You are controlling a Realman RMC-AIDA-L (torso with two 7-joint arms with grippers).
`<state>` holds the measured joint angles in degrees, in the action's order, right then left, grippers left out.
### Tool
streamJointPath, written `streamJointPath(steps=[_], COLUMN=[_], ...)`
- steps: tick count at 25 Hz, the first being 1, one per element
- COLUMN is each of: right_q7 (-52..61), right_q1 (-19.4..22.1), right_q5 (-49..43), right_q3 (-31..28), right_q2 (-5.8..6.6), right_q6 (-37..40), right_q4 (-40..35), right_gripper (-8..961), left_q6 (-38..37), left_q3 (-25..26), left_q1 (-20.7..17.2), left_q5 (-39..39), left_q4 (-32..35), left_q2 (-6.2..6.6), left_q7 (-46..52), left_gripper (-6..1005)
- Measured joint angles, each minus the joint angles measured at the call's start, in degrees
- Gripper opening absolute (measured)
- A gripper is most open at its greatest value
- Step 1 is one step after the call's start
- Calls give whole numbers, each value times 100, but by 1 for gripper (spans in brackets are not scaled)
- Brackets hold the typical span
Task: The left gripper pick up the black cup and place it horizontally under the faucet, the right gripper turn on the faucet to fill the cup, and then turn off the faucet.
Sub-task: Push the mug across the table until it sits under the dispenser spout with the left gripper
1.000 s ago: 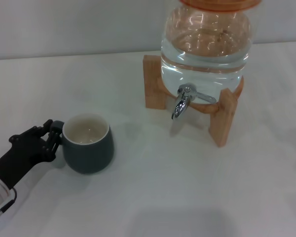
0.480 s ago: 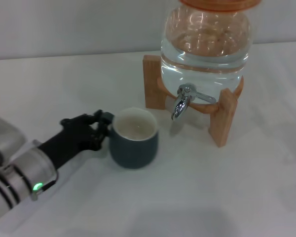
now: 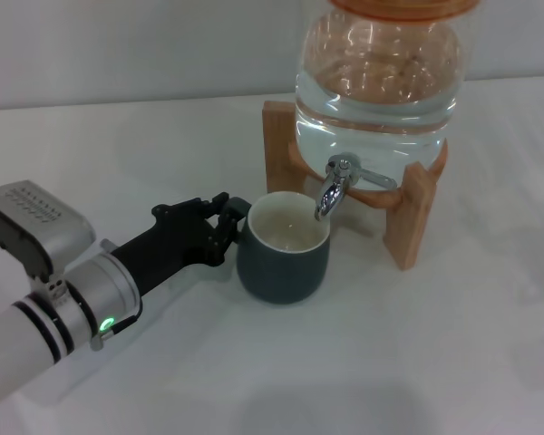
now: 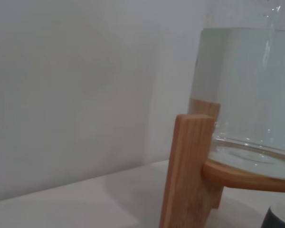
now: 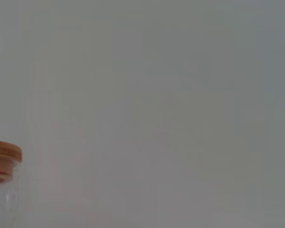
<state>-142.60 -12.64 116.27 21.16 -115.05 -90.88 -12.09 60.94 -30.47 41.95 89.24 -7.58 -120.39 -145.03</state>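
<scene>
We're seeing the left claw (image 3: 225, 220), gripping the black cup's (image 3: 284, 246) handle, having slid it from lower-left under the faucet (image 3: 331, 188); filling comes next.

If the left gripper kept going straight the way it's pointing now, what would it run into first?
The left gripper points right and slightly away, at the black cup, whose handle side it already holds. Pushing on, the cup would likely meet the faucet or the wooden stand; depth is unclear.

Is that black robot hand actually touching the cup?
Touching. In the head view the left gripper is closed around the handle side of the black cup, with no gap visible.
</scene>
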Motion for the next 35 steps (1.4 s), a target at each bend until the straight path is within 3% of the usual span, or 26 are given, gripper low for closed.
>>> streamJointPath(steps=[11,35], right_q7=[-9,-14], right_q1=[-20,25], right_q5=[0,0], right_q3=[42,46], right_q2=[0,0], right_q6=[9,3], right_q4=[15,102], right_gripper=[825,826], left_q6=[-217,-206], left_q3=[6,-3], left_q1=[349,384], left_q5=[-33,-249], left_q4=[-353,-376], left_q2=[-27,13], left_q7=[-183,145], left_gripper=[196,192])
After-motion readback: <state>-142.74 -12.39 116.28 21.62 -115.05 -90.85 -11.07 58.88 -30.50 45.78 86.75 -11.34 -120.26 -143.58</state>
